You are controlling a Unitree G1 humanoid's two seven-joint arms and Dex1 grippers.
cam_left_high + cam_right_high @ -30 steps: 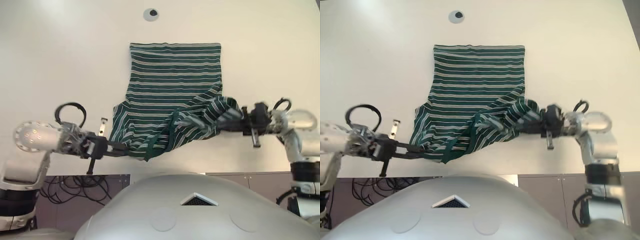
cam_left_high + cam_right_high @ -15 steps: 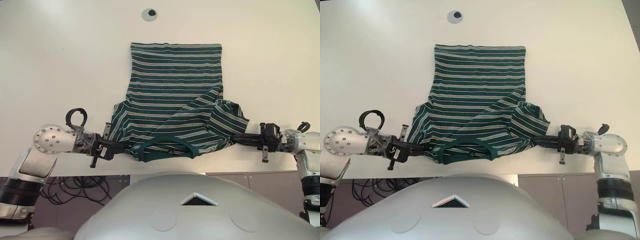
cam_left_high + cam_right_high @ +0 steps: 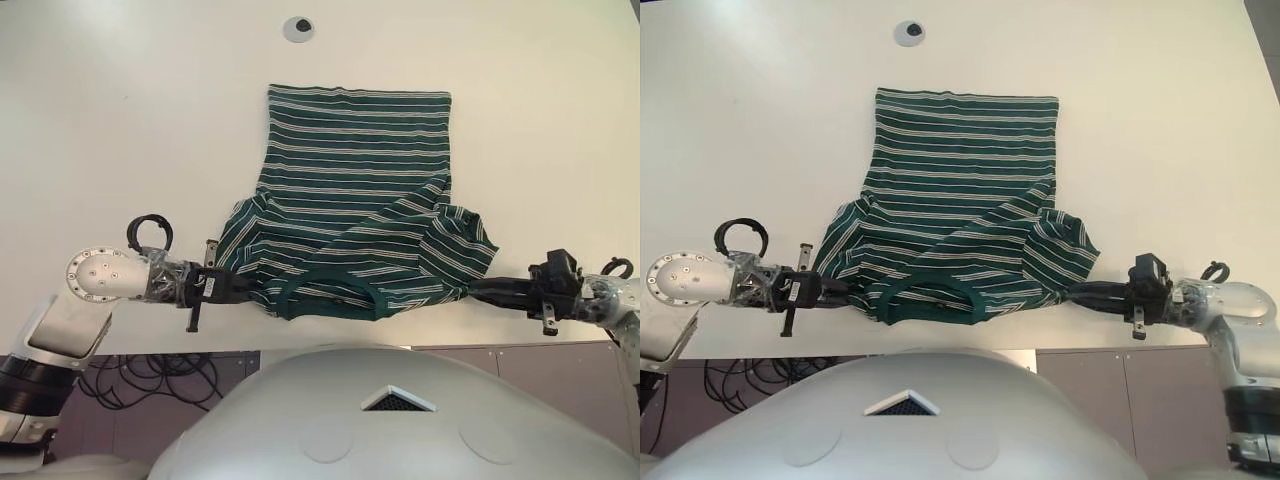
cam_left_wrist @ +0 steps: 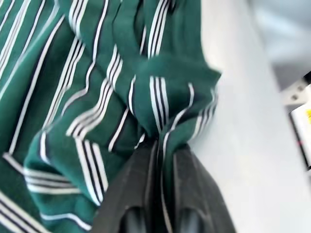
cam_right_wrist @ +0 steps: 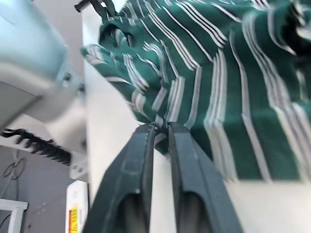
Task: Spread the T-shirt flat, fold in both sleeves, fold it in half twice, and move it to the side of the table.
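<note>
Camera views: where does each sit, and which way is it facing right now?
Left eye view: head, looking forward and down at the T-shirt on the table; both arms show.
Right eye view: same head, same scene.
Left wrist view: along the left gripper, fingers shut on cloth.
Right wrist view: along the right gripper, likewise.
All share the T-shirt.

The T-shirt (image 3: 355,200) is coloured dark green and crossed by thin white and dark stripes — its neckband is plain green. The tabletop (image 3: 130,130) beneath is off-white. The left tool (image 3: 243,288) and right tool (image 3: 472,290) are finished black.
</note>
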